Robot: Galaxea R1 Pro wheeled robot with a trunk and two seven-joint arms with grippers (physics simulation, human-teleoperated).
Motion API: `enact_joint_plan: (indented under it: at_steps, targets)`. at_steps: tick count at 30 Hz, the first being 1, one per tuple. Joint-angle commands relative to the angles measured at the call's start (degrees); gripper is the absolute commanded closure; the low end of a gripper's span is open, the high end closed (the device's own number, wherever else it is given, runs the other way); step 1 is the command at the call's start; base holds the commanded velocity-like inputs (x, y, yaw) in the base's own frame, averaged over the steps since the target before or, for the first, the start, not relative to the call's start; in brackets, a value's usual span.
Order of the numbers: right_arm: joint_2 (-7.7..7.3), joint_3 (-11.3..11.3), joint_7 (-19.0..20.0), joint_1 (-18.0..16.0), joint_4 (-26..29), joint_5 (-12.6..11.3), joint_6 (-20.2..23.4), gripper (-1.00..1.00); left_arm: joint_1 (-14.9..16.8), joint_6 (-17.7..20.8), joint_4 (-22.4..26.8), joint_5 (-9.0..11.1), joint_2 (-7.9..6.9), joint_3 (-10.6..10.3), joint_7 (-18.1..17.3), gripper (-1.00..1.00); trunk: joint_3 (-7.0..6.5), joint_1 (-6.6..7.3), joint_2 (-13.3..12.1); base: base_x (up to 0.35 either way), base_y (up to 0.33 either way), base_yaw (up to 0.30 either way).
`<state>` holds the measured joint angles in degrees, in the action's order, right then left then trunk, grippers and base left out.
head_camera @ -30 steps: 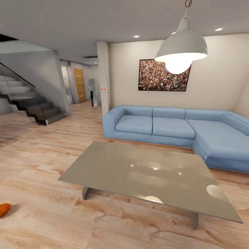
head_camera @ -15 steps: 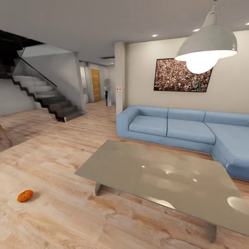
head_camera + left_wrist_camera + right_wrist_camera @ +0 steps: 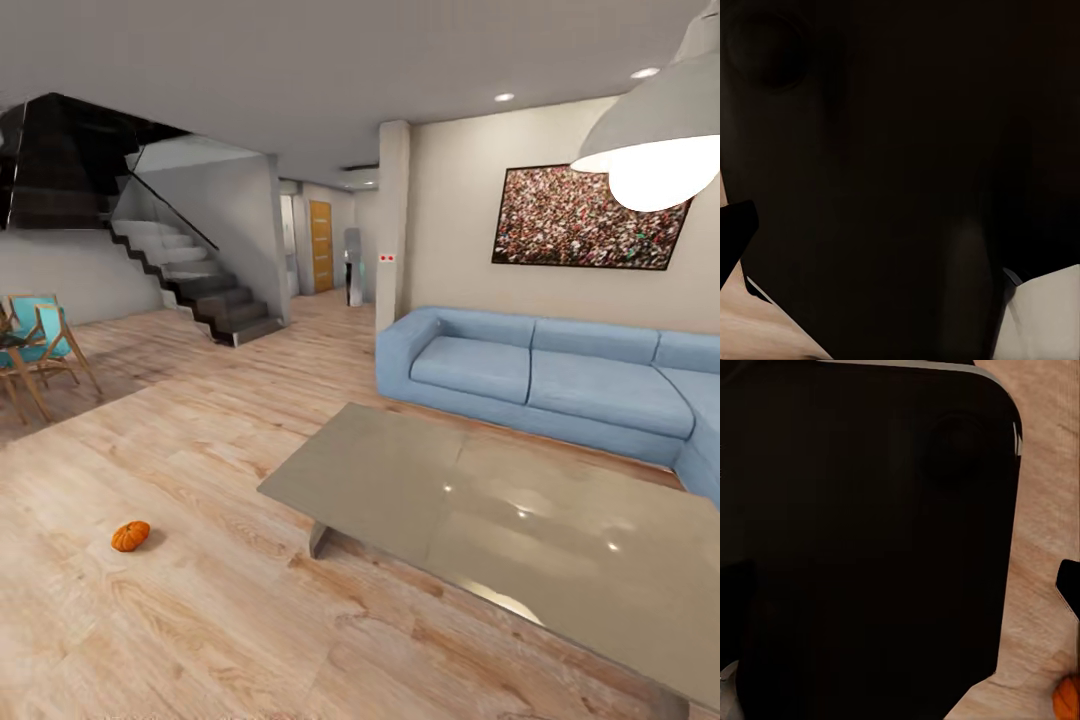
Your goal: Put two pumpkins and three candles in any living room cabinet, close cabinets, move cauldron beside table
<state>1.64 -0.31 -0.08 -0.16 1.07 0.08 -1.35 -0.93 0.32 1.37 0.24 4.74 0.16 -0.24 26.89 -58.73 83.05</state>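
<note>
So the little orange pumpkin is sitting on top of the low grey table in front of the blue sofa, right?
Not quite. The pumpkin is on the wood floor, apart from the table, not on top of it. The head view shows this. The rest holds: the table is low and grey, and it stands in front of the blue sofa.
</note>
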Motion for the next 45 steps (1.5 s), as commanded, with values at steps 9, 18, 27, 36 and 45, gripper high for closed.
enact_joint_plan:
  at_steps: [9, 18, 27, 36, 45]
  targets:
    - [-0.05, -0.04, -0.01, -0.02, -0.02, 0.01, -0.14, -1.0, -0.03, 0.03, 0.12, 0.03, 0.06, 0.02, -0.02, -1.0, 0.04, 0.0, 0.02, 0.0, 0.0, 0.277]
    - [-0.04, -0.04, -0.01, -0.02, -0.02, 0.01, -0.14, -1.0, -0.03, 0.03, 0.12, 0.03, 0.09, 0.02, -0.02, -1.0, 0.04, 0.0, 0.02, 0.0, 0.0, 0.277]
    - [-0.05, -0.04, -0.01, -0.02, -0.02, 0.01, -0.14, -1.0, -0.03, 0.03, 0.15, 0.02, 0.02, -0.06, -0.02, -1.0, 0.04, 0.0, 0.02, 0.0, 0.0, 0.277]
    - [0.0, 0.04, -0.01, -0.02, -0.02, 0.01, -0.14, -1.0, -0.03, 0.03, 0.37, 0.0, -0.1, -0.08, -0.02, -1.0, 0.04, 0.0, 0.02, 0.0, 0.0, 0.277]
    - [0.03, 0.05, -0.01, -0.02, -0.02, 0.01, -0.14, -1.0, -0.03, -0.05, 0.63, 0.02, 0.02, -0.07, -0.02, -1.0, 0.04, 0.0, 0.02, 0.0, 0.0, 0.277]
